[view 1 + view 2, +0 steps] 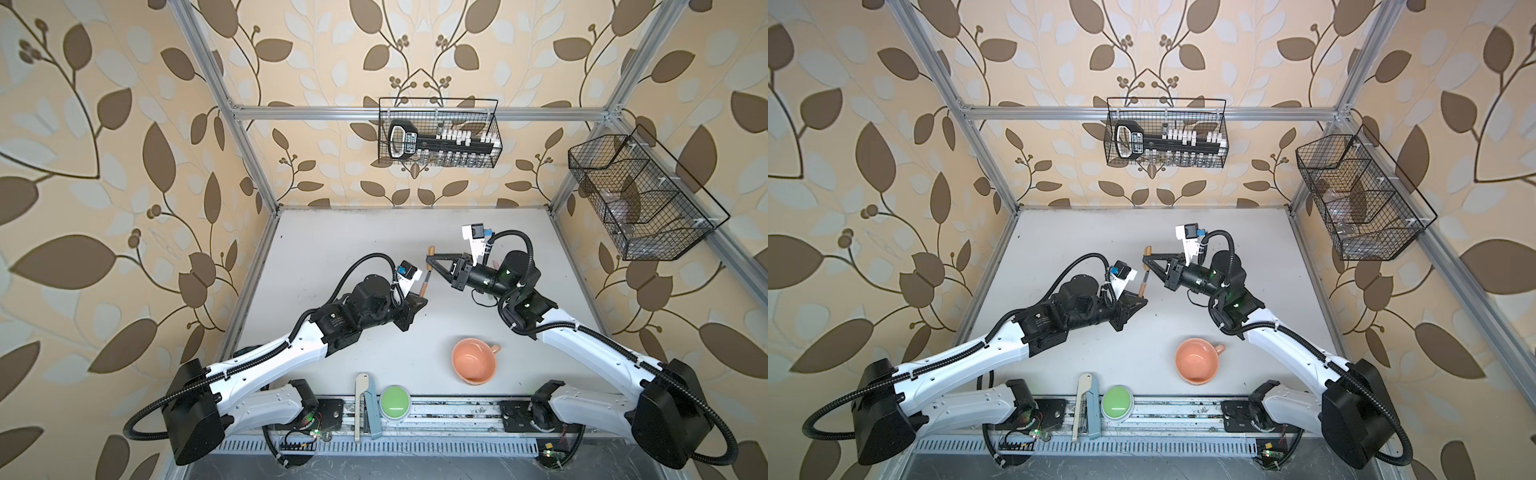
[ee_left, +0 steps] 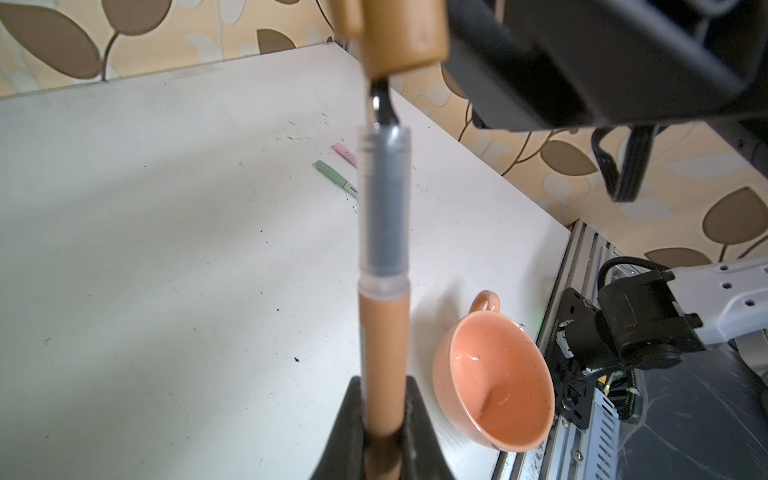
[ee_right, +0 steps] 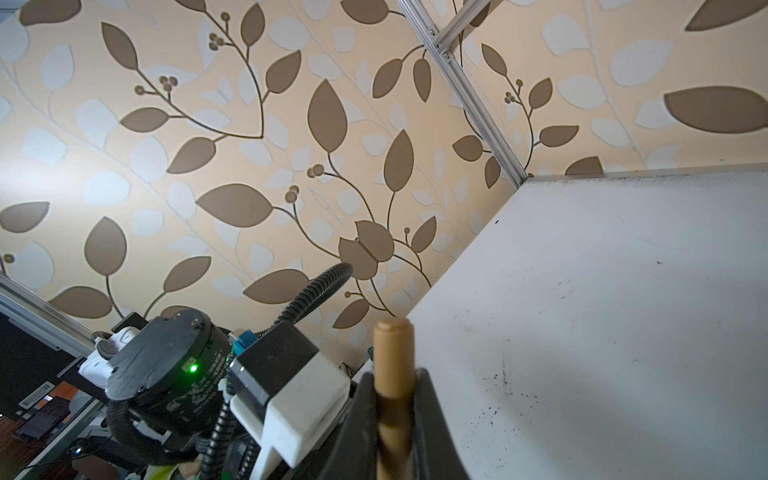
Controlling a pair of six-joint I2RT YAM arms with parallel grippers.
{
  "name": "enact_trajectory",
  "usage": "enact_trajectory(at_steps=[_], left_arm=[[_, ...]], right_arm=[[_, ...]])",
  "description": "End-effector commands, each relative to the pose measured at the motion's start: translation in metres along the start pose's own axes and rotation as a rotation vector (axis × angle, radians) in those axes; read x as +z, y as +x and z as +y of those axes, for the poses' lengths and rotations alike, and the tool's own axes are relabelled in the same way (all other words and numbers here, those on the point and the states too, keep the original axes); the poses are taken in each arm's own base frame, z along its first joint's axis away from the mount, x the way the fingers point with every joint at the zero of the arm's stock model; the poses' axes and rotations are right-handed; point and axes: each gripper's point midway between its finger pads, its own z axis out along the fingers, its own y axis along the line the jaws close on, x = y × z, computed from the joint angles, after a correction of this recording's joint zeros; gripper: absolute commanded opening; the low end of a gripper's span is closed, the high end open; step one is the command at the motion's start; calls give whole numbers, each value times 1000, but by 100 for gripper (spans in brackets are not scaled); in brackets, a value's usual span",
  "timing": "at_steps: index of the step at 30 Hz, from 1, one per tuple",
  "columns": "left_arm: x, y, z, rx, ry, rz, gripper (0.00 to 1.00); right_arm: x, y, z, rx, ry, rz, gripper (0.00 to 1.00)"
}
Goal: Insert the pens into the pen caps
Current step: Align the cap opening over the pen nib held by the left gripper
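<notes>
the left gripper [image 1: 419,297] is clenched tight on the low end of a slim tan-brown plastic pen [image 2: 384,332], and the pen stands almost straight up from its jaws, with a clear part and a dark pointed tip on top. the right gripper [image 1: 431,259] is pinched tight on a short tan-brown plastic cap [image 3: 394,353], holding it right over the pen. in the left wrist view the dark tip comes right up to the open end of the cap [image 2: 399,37], but i cannot tell if it is inside. both grippers hang in the air above the flat white table [image 1: 332,249], farther back than the round peach cup with a little handle [image 1: 473,359]. the cup sits upright on the table, well apart from the pen. past the cup, toward the back wall, a pale pink pen [image 2: 345,153] and a grey-green pen [image 2: 336,178] lie flat near each other. in front of the cup, at the near edge, sit a round green button [image 1: 395,403] and a long cream and blue tool [image 1: 365,405]. the walls have tan paper with big brown leaves. a black wire basket [image 1: 438,133] hangs on the back wall and a second black wire basket [image 1: 640,199] hangs on the side wall.
</notes>
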Motion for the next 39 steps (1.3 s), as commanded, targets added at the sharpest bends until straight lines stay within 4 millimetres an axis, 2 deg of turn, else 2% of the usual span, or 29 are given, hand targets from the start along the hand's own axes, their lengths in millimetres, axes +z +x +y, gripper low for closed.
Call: enact_trajectory(at_steps=[1,7,12,18,26,33,39], left_arm=[[-10,-23,-8,30,10,-85,0],[-11,-22,-6,29,2,-87,0],[-15,-30,-7,38,-1,-125,0],[-17,-42,-12,50,16,-169,0],[-15,-41,-15,42,36,-158,0],[-14,-34,-14,35,37,-138,0],[-14,-36,-16,40,47,-138,0]], right_arm=[[-1,7,-1,3,-9,9,1],[-1,5,-2,9,-5,5,0],[2,10,2,41,-42,8,0],[0,7,6,60,-63,-31,0],[-1,-7,13,36,-75,-75,0],[-4,-35,21,-21,-70,-110,0],[3,-27,23,-9,-92,-83,0]])
